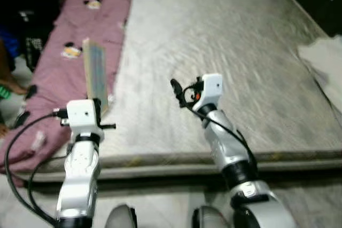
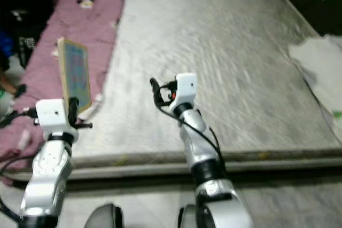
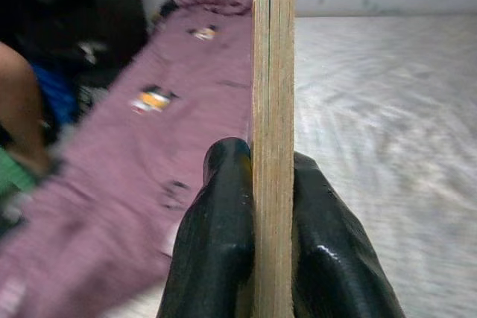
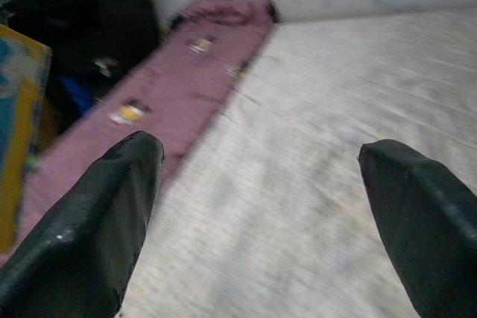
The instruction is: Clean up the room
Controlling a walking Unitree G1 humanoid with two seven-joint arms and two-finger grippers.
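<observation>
1. At the bottom edge of the left eye view, two rounded grey shapes are being cut off by the frame; what they are cannot be told.
2. A flat wooden board (image 1: 96, 76) is being held upright in the left half of the frame, clamped at its lower end by the left gripper (image 3: 272, 206). Its layered, pale plywood edge is being squeezed between both glossy black fingers (image 3: 220, 243); the printed bluish face is blurred and cannot be read.
3. The right gripper (image 4: 261, 184) is being held over the mattress (image 1: 224, 62) at frame centre, its rounded fingers spread wide with nothing between them.
4. The mattress, grey-white and finely ribbed, is being shown blurred.
5. A mauve quilt (image 1: 80, 41) with small cartoon patches is lying along the mattress's left side, reaching the upper left corner.
6. A pale crumpled cloth (image 1: 323, 60) is being cut off at the right edge.
7. At the left edge, part of a person's bare leg (image 3: 26, 121) is being shown.
</observation>
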